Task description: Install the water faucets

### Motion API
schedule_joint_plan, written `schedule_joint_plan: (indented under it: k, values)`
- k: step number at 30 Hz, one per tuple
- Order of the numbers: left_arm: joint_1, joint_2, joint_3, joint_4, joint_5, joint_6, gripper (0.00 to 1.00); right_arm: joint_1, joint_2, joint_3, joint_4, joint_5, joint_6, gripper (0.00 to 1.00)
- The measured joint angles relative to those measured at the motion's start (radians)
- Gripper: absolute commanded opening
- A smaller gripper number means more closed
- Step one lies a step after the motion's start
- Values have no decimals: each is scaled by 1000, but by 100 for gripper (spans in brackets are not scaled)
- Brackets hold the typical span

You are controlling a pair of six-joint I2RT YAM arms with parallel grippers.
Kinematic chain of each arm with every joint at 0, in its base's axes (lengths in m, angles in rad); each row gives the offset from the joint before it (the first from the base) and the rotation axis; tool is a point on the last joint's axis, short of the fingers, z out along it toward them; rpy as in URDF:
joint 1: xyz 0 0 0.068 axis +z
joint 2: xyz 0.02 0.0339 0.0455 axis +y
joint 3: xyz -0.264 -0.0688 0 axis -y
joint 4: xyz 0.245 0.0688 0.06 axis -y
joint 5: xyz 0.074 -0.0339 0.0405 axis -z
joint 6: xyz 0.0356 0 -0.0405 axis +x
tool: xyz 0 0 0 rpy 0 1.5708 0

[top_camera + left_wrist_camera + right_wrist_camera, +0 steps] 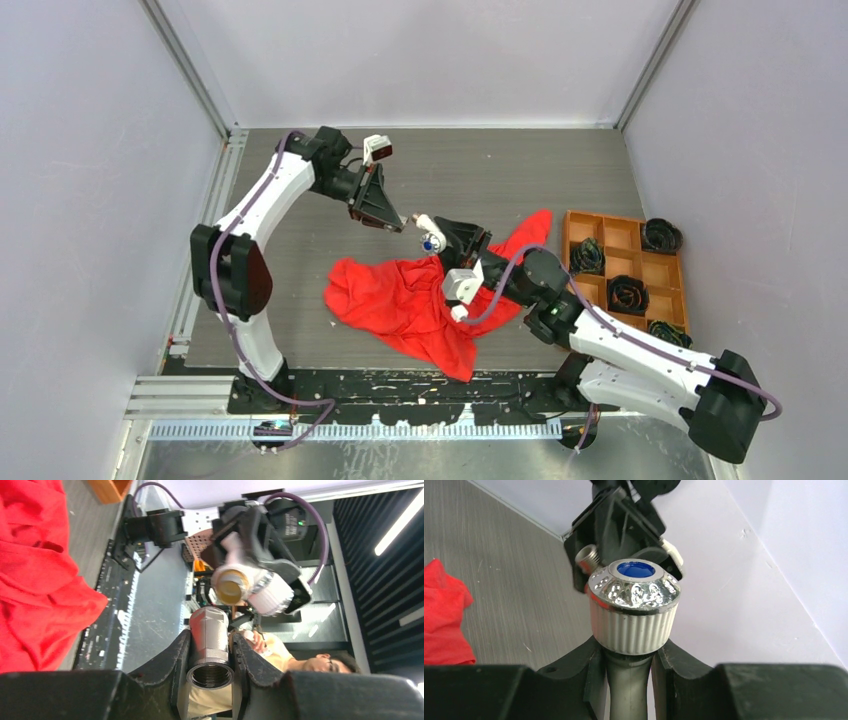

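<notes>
My right gripper [447, 236] is shut on the white plastic faucet [430, 233] and holds it in the air above the table's middle. In the right wrist view its jaws clamp the faucet's body just under the ribbed knob [634, 600] with the blue mark. My left gripper [398, 222] is shut on a small grey metal fitting [209, 647], threaded inside. In the left wrist view the faucet's brassy tip [231, 586] faces the fitting from a short gap above it. The fitting also shows past the knob in the right wrist view [587, 558].
A crumpled red cloth [415, 300] lies on the grey table under the right arm. An orange compartment tray [625, 265] with black coiled parts stands at the right. White walls enclose the table at the back and sides.
</notes>
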Motion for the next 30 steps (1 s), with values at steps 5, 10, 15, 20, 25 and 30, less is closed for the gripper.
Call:
schedule_joint_plan:
  k: [5, 10, 15, 20, 25, 30]
  values:
    - [-1, 63, 20, -105, -57, 161, 0, 1, -26, 7, -21, -22, 0, 0]
    - [-1, 72, 34, -122, -88, 187, 0, 1, -50, 7, -42, -37, -3, 0]
    - [-1, 72, 59, -128, -95, 188, 0, 1, -79, 7, -61, -39, -4, 0]
    - [-14, 69, 60, -134, -95, 186, 0, 1, -108, 23, -131, -66, 4, 0]
    - [-57, 64, 97, -142, -96, 178, 0, 1, -148, 24, -149, -89, 20, 0]
    - [-79, 63, 210, -163, -95, 154, 0, 1, -154, 24, -148, -85, 18, 0]
